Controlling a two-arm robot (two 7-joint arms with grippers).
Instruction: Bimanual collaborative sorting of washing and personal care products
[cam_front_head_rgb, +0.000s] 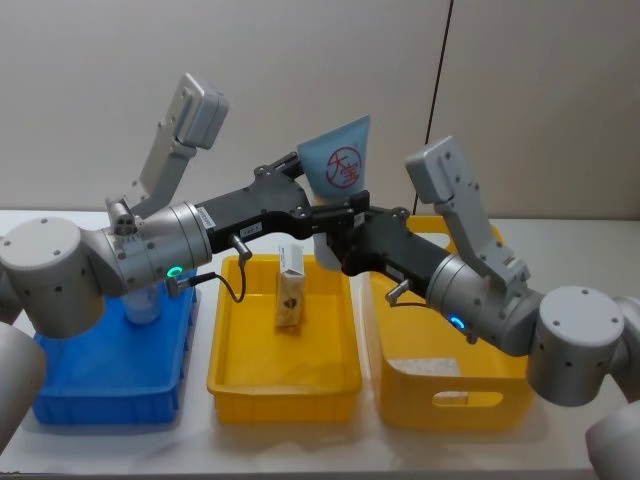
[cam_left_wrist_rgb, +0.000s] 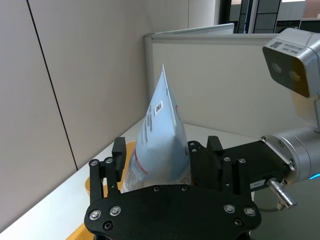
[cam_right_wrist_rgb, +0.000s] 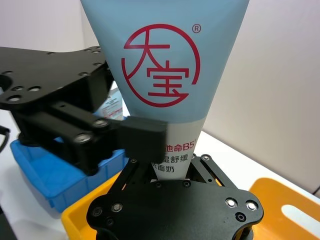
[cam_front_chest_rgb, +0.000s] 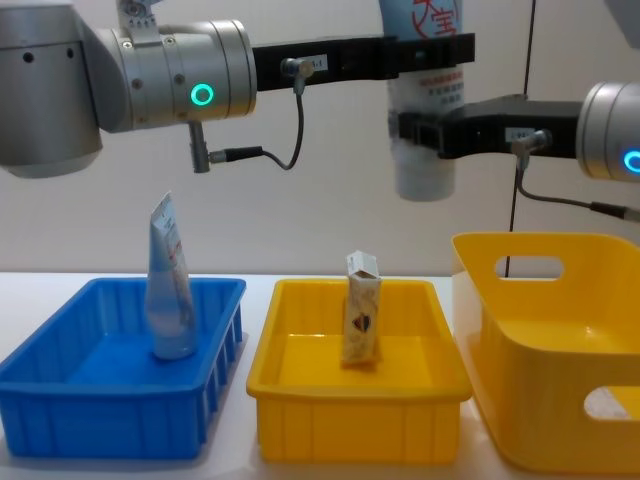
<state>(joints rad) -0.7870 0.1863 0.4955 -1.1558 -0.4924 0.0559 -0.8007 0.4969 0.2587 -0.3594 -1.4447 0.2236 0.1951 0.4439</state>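
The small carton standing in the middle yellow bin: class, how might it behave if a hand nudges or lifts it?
The carton is tall on a narrow base and already leans slightly, so a push would probably tip it. Its top flap looks open and creased, suggesting thin card that could crush under a firm grip. It is likely light.

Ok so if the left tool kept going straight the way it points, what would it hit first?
The left tool is open around the pale-blue tube; pushing on toward the robot's right, it would likely meet the right tool just beyond, though depth is unclear.

Beige wall (cam_front_head_rgb: 300, 70); white table (cam_front_head_rgb: 200, 440)
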